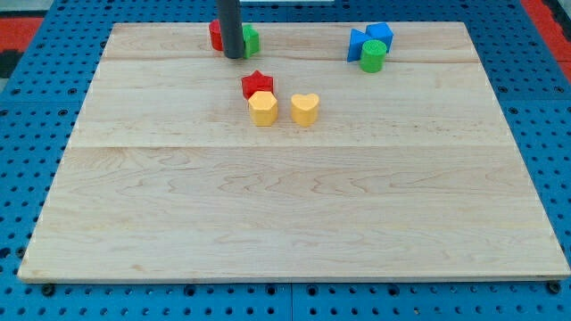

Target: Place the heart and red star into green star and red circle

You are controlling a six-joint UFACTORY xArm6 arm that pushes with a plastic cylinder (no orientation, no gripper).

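1. While the worktop (294,214) takes up nearly the whole view, all the blocks sit in its far half, toward the top edge; the near half carries nothing to get in the way.
2. Near the top edge, left of centre, the rod comes down with the tip (234,56) right in front of the red circle (215,34) and green star (251,39). These are the goal pair, and the rod partly hides both. No gripper is fitted, so open or closed does not apply.
3. Toward the top-right corner, a blue block (378,35), a second blue block (357,45) and a green cylinder (373,55) cluster well apart from the task.
4. Just below the goal pair, the yellow heart (304,108) stands beside a yellow hexagon-like block (262,108), close but apparently apart.
5. Touching that yellow block's far side is the red star (257,84).
6. Both task blocks look small, rigid and light, likely to slide easily and to spin if struck off-centre; a push is best applied squarely on the near face, driving toward the top edge.
7. Likely obstruction: the yellow hexagon-like block crowds the star's near side, so the tip may drag it along.
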